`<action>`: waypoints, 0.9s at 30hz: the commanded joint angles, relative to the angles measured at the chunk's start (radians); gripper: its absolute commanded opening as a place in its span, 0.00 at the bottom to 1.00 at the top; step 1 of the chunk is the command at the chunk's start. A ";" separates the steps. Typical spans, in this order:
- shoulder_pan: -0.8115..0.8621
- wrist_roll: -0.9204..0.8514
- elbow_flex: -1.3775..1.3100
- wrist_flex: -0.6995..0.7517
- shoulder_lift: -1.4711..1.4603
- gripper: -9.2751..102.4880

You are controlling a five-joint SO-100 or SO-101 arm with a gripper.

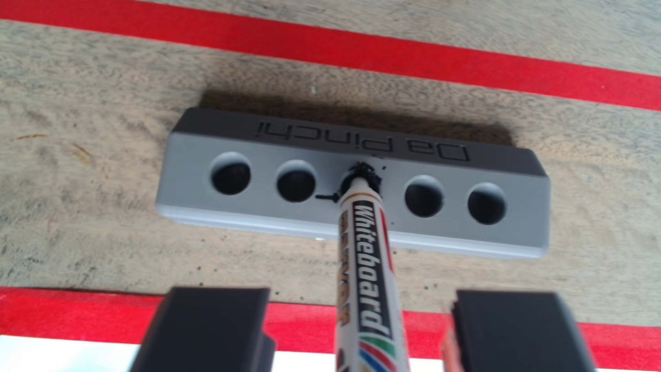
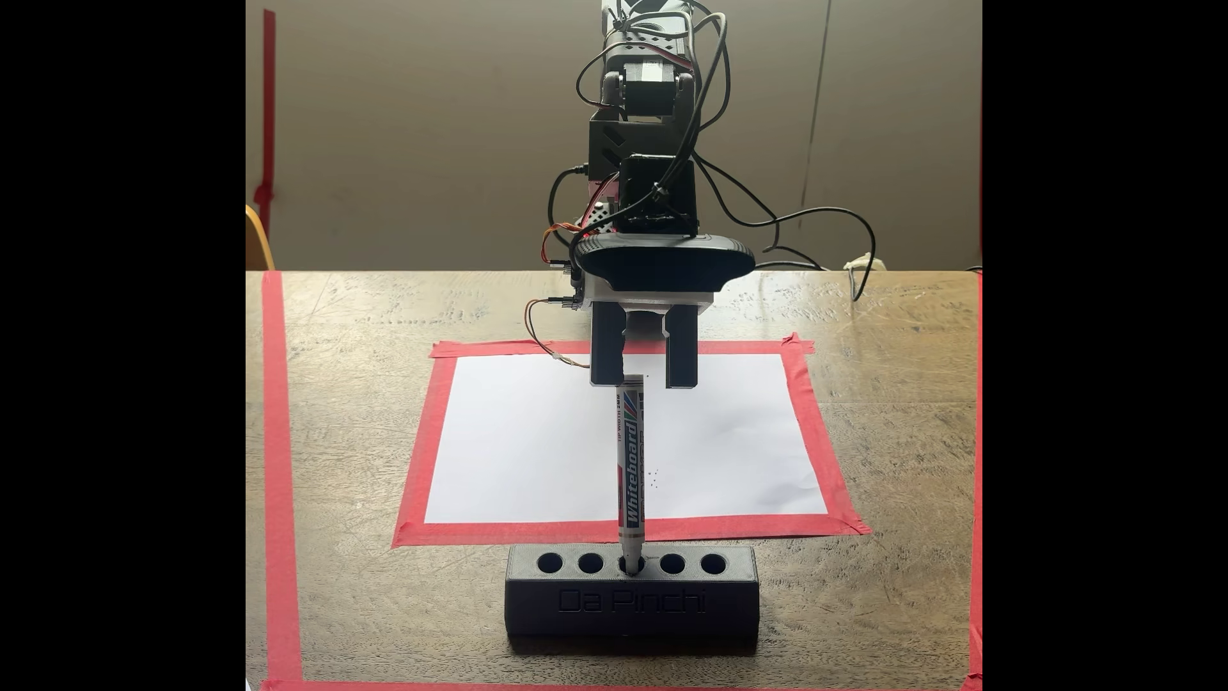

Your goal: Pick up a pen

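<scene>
The pen (image 1: 370,257) is a white marker with "Whiteboard" printed on a dark band. It stands nearly upright, tip down, in the middle hole of a dark block holder (image 1: 264,221) marked "Da Pinchi". My gripper (image 1: 363,293) is open above the holder, with a dark finger on each side of the pen's upper end and a clear gap on both sides. In the fixed view the pen (image 2: 631,465) rises from the holder (image 2: 631,601), and its top reaches the fingertip level of the gripper (image 2: 644,385), close to the left finger (image 2: 608,359).
A white paper sheet (image 2: 531,438) framed in red tape (image 2: 814,438) lies behind the holder on the wooden table (image 2: 897,398). The holder's other holes (image 2: 549,563) hold nothing. A wider red tape border (image 2: 279,465) marks the work area. Cables (image 2: 784,219) hang from the arm.
</scene>
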 commanded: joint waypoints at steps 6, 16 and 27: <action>0.017 -0.003 -0.064 -0.023 0.015 0.99; 0.018 -0.003 0.031 -0.034 0.026 0.99; 0.018 -0.002 0.044 -0.031 0.025 0.99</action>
